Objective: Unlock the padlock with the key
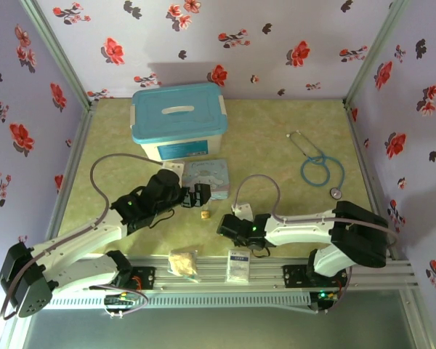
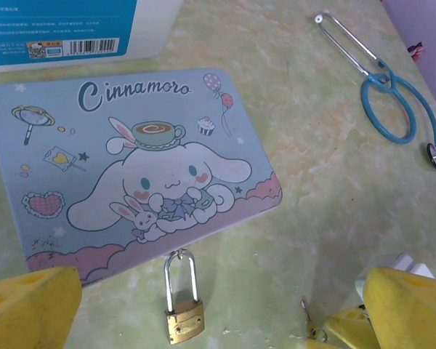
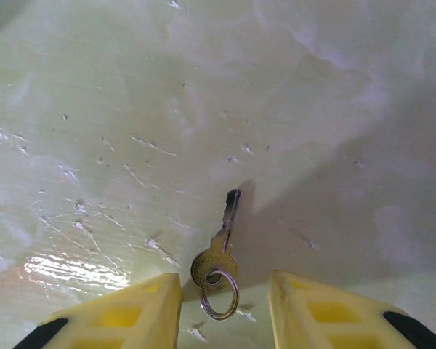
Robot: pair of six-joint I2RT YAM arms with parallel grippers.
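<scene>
This is looking like a staged robot test cell in a lab, not a home. Flowered sheeting [image 1: 203, 43] is covering the three walls, and bare aluminium posts [image 1: 58, 54] are framing the corners. A left arm [image 1: 80, 243] and a right arm [image 1: 305, 229] are sitting bolted on a slotted aluminium rail [image 1: 276, 273] at the near edge of a green marbled tabletop [image 1: 276, 116]. Unrelated props are lying about: a plastic storage box [image 1: 178, 109] with a teal lid, a teal stethoscope [image 2: 381, 75], a Cinnamoroll tin [image 2: 131, 145] and a small white packet [image 1: 238, 265] by the rail.
</scene>
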